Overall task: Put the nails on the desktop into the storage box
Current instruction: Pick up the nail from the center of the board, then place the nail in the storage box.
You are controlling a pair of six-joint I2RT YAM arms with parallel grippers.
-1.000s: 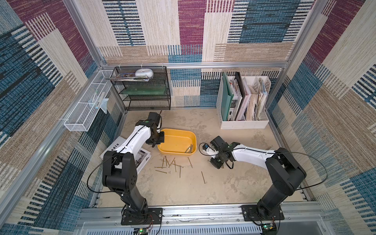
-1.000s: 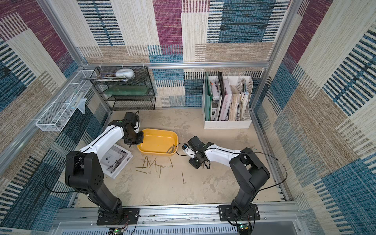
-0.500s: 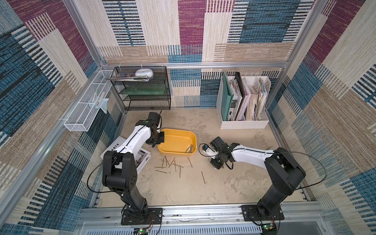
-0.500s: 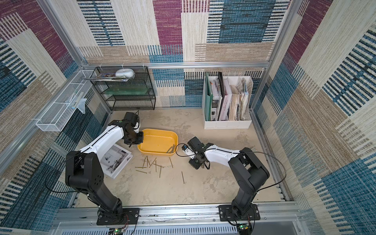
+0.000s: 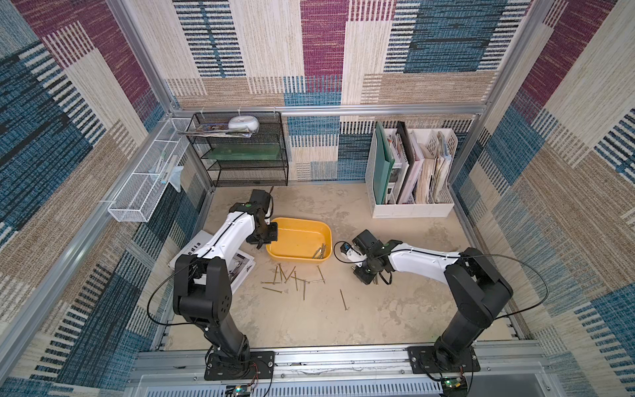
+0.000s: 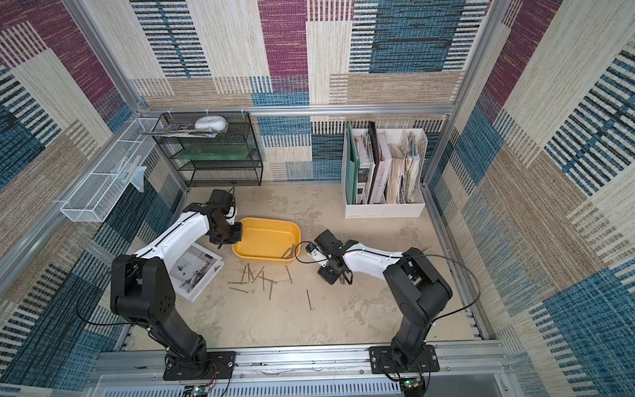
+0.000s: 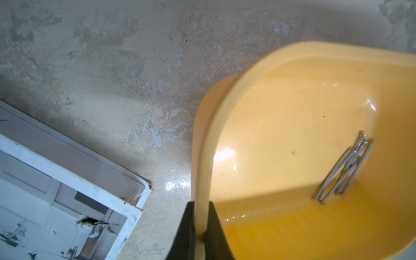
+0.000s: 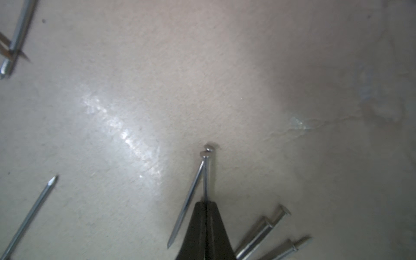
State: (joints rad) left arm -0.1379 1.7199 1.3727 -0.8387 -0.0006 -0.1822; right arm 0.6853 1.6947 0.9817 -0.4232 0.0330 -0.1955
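Observation:
The yellow storage box (image 5: 298,220) (image 6: 268,221) sits on the beige desktop (image 5: 309,326) with several nails (image 5: 319,252) (image 7: 344,171) in its near right corner. My left gripper (image 7: 201,203) (image 5: 263,240) is shut on the box's left rim (image 7: 202,135). A loose cluster of nails (image 5: 292,276) (image 6: 261,276) lies in front of the box, and one lone nail (image 5: 343,299) lies further right. My right gripper (image 8: 206,202) (image 5: 366,275) is down at the desktop, right of the box, shut on a thin nail (image 8: 205,177). Another nail (image 8: 190,202) leans beside it.
A magazine (image 5: 237,264) lies under my left arm. A black mesh shelf (image 5: 247,154) and a white file organiser (image 5: 412,175) stand at the back. A white mesh basket (image 5: 144,185) hangs on the left wall. More nails (image 8: 261,234) lie beside my right fingers.
My right gripper has closed its jaws and shifted very slightly toward the box. The left arm and the box have not moved.

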